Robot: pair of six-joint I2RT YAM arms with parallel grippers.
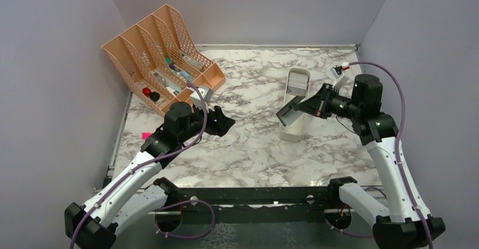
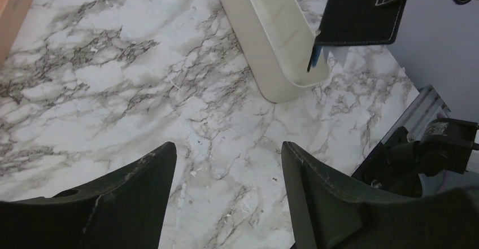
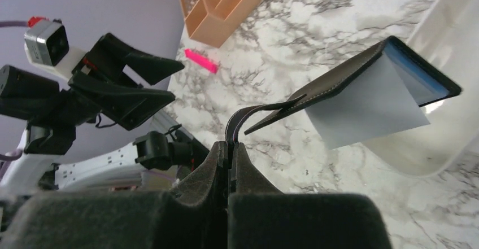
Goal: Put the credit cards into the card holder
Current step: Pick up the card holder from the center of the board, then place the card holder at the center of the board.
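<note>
Right hand (image 3: 230, 147) of mine tight on the strap of the card holder (image 3: 339, 82) above the cream tray (image 3: 447, 146), white card (image 3: 367, 110) protruding; left hand (image 2: 227, 158) agape.

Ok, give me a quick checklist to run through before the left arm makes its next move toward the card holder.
1. Grip: right gripper shut on the strap of the card holder: ok.
2. Free hand: left gripper has its jaws apart with nothing between them: ok.
3. Seating: white card fully inside the holder: not ok, it sticks well out of the mouth.
4. Drop safety: holder hangs over the white tray, so a slipped card would probably land there: ok.
5. More cards waiting in the tray: cannot tell.
</note>
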